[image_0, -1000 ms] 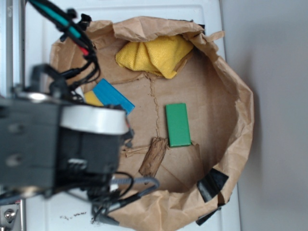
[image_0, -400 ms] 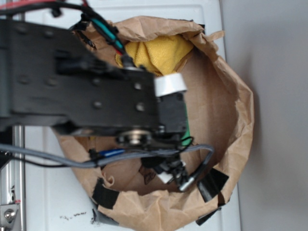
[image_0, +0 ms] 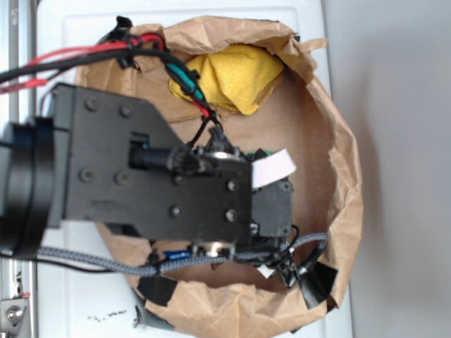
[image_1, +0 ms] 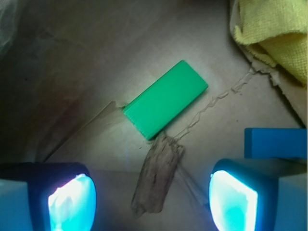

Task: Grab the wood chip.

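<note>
In the wrist view the wood chip (image_1: pixel 156 175), a rough dark-brown sliver, lies on the brown paper floor directly between my two spread fingers. Its upper end touches a corner of the green block (image_1: pixel 166 104). My gripper (image_1: pixel 153 201) is open, with the left pad (image_1: pixel 72 202) and right pad (image_1: pixel 233 201) well apart from the chip on either side. In the exterior view the black arm (image_0: pixel 176 190) covers the chip and most of the green block.
A yellow cloth (image_1: pixel 276 33) (image_0: pixel 236 77) lies at the far side of the paper bag bowl (image_0: pixel 338 176). A blue block (image_1: pixel 275 143) sits just beyond my right finger. The crumpled bag walls ring everything, held by black tape (image_0: pixel 317 282).
The arm has swung from the left edge of the bag over its middle, and now hides the wood chip, green block and blue block in the exterior view.
</note>
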`<state>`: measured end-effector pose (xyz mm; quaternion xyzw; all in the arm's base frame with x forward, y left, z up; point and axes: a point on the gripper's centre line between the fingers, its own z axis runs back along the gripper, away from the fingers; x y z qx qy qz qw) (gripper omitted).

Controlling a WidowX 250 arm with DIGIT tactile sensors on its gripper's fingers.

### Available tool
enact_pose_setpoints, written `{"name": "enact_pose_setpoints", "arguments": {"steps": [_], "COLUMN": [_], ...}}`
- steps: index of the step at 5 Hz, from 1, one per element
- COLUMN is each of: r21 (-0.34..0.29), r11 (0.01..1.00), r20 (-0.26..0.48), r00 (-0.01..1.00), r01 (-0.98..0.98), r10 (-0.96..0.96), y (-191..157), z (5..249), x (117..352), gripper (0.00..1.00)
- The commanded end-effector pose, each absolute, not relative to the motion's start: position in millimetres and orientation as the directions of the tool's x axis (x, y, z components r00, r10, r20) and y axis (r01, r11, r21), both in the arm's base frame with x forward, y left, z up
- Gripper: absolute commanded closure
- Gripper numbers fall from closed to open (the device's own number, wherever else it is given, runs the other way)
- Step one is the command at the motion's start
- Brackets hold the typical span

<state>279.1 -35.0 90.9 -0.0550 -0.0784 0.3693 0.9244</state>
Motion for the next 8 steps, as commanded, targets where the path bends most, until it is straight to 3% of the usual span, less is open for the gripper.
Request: {"name": "enact_pose_setpoints", "arguments": {"steps": [1,4,5,7,8], "r21": [-0.192,-0.172,-0.188,-0.152,-0.153], "r11": [0.722,0.739,0.725,0.717,0.71], "r20": [0.136,0.22,0.202,0.227,0.244], "r00": [0.711,0.706,0.696,0.682,0.67], "r01": [-0.664,-0.651,-0.662,-0.681,-0.687], "r10": [0.69,0.673,0.689,0.695,0.701], "y": [-34,-31,-38,-59,-59], "z": [102,50,48,30,25], "x": [285,276,281,286,288], "gripper": [0.0,0.0,0.0,0.0,1.0]}}
